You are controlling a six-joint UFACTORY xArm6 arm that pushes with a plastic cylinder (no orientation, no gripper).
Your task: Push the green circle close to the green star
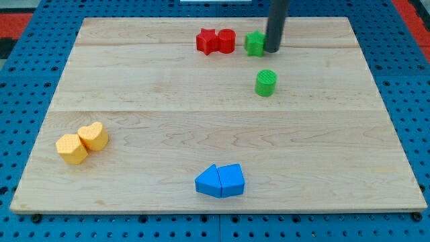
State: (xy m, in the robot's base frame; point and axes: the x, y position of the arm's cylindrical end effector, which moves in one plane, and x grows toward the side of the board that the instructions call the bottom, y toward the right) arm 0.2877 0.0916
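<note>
The green circle (266, 83) is a short green cylinder in the upper middle of the wooden board (134, 81). The green star (254, 44) lies above it, near the view's top, a small gap apart from the circle. My tip (272, 50) is the lower end of a dark rod coming down from the view's top. It sits right against the green star's right side and above the green circle.
A red star (206, 41) and a red block (226, 41) touch each other left of the green star. A yellow hexagon (71, 148) and a yellow heart (93, 136) lie at the left. Two blue blocks (220, 181) lie at the bottom middle.
</note>
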